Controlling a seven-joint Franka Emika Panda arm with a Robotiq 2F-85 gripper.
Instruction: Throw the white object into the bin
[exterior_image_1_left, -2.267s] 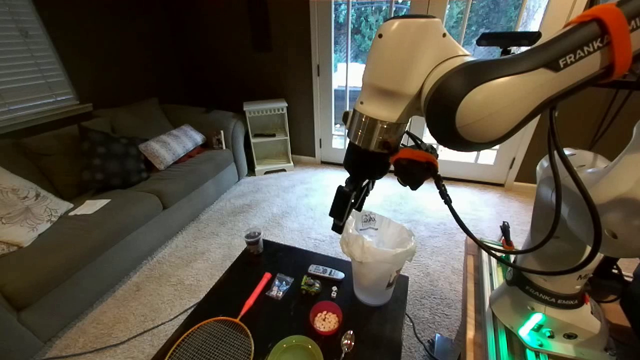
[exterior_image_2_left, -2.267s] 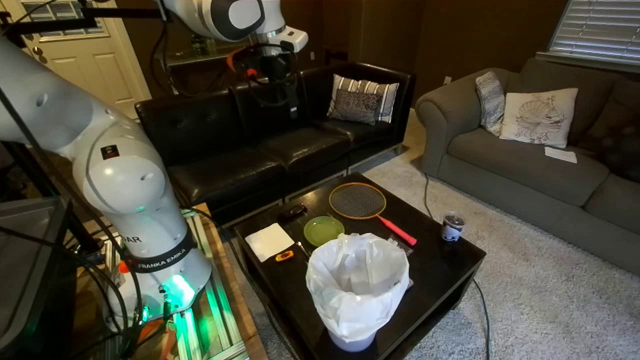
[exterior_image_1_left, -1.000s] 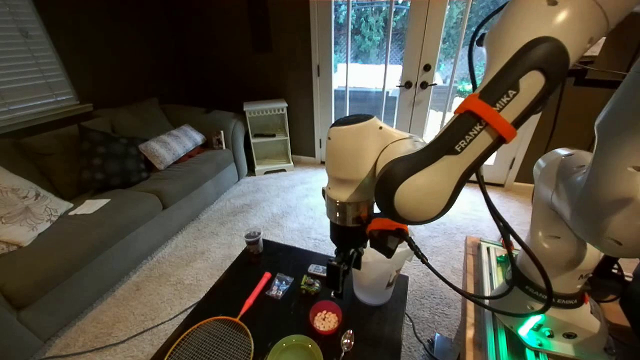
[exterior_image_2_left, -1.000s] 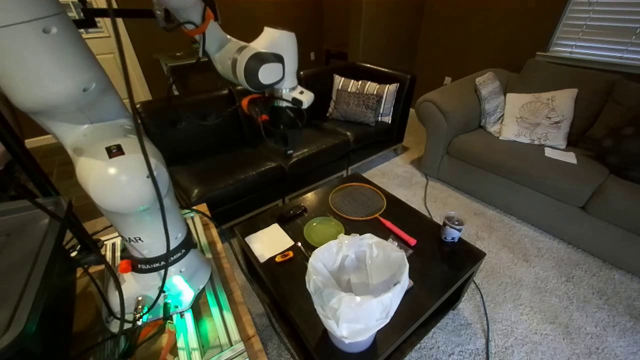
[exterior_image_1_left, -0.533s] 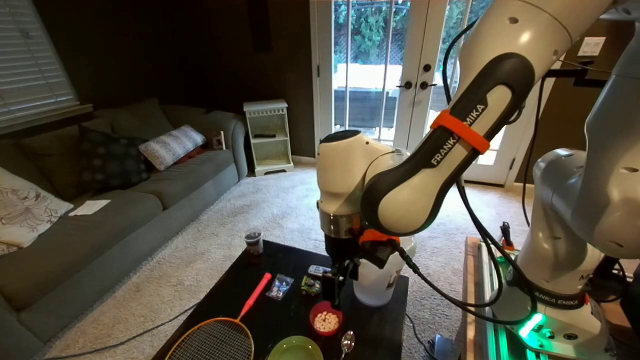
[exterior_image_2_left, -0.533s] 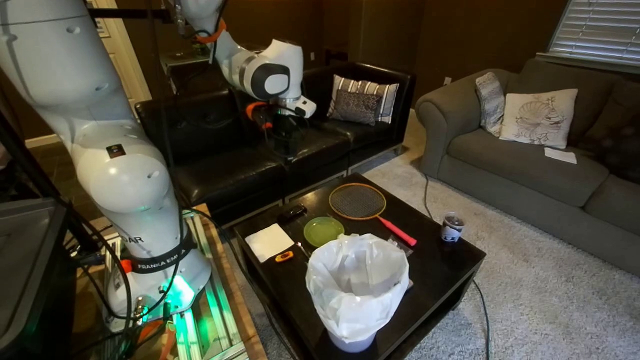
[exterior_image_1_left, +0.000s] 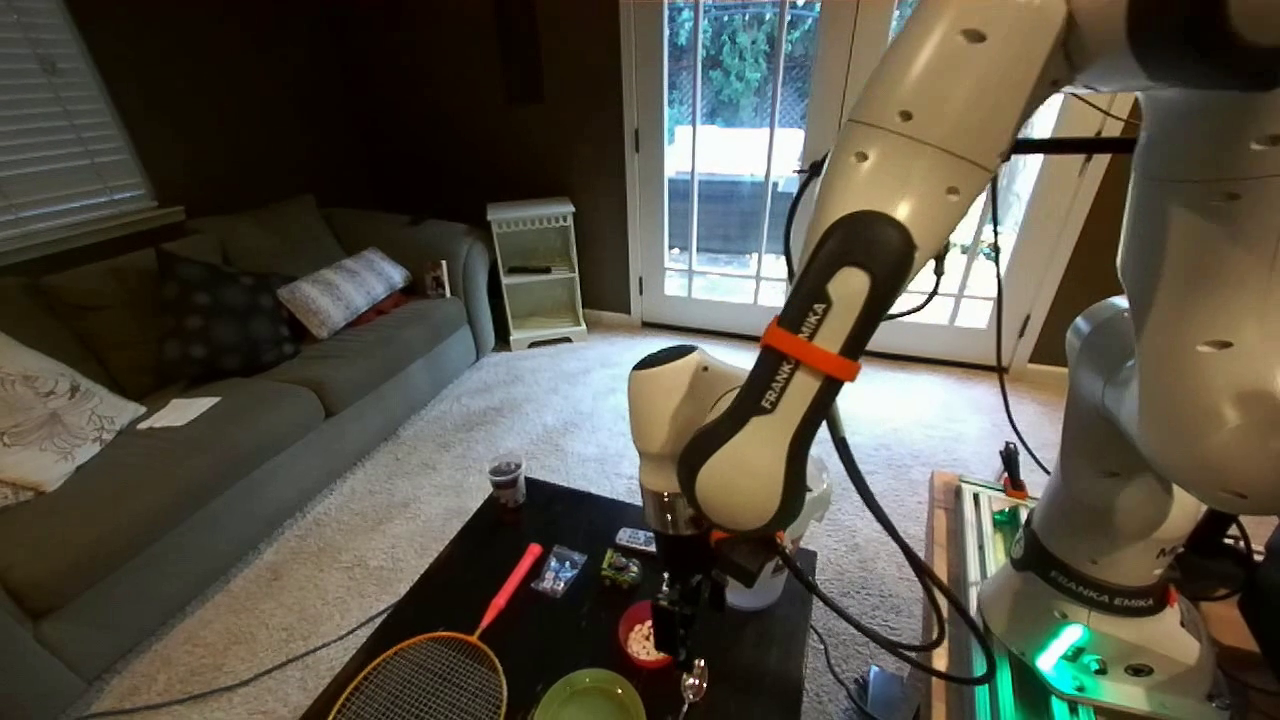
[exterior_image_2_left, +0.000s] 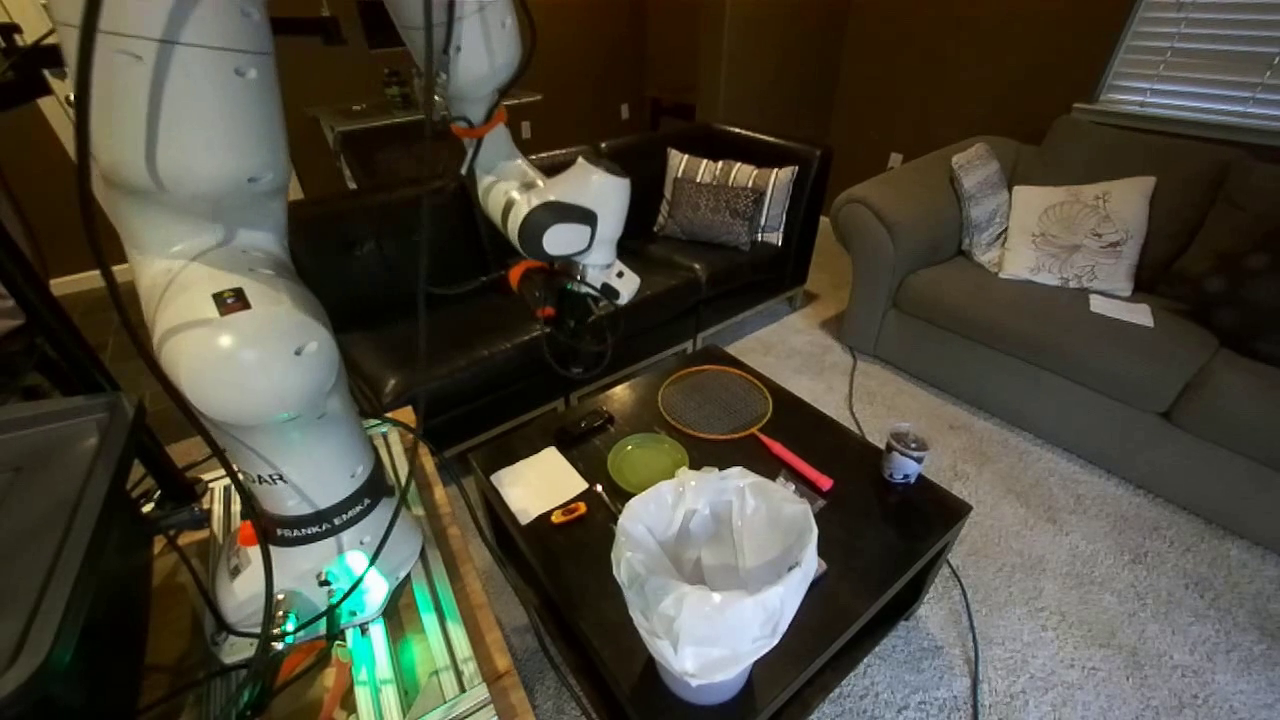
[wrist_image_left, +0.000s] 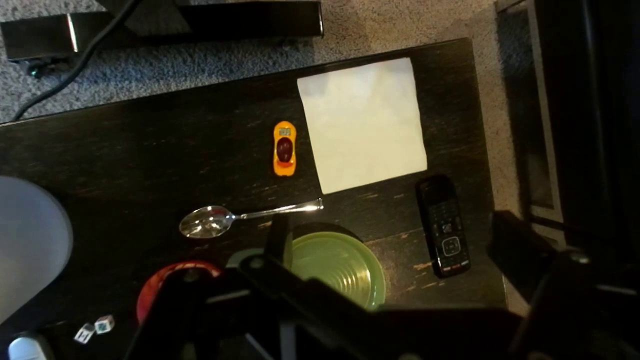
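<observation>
While the black two-fingered hand (wrist_image_left: 392, 225) hangs over the dark wooden desk (wrist_image_left: 125, 165), its jaws parted wide, the thin, nearly square white sheet (wrist_image_left: 362, 125) lies flat on the desk near a corner. It is well apart from the white, bucket-shaped bin (exterior_image_2_left: 704, 686), which stands upright on the desk, a crinkled white plastic liner (exterior_image_2_left: 690, 620) draped over its rim. Just beside one edge of the sheet sits a small yellow-orange plastic gadget (wrist_image_left: 284, 148) with a dark red oval on its face; near one of the sheet's corners lies a long black remote control (wrist_image_left: 445, 225). A shiny metal spoon (wrist_image_left: 220, 220) rests with its handle end close to the sheet. Partly hidden by the hand in the wrist view are a round green plate (wrist_image_left: 345, 262) and a small red bowl (wrist_image_left: 151, 290); pale pieces (exterior_image_1_left: 642, 643) show inside the bowl in an exterior view. Both exterior views show an orange-framed racket (exterior_image_2_left: 715, 402) with a pinkish-red grip.
</observation>
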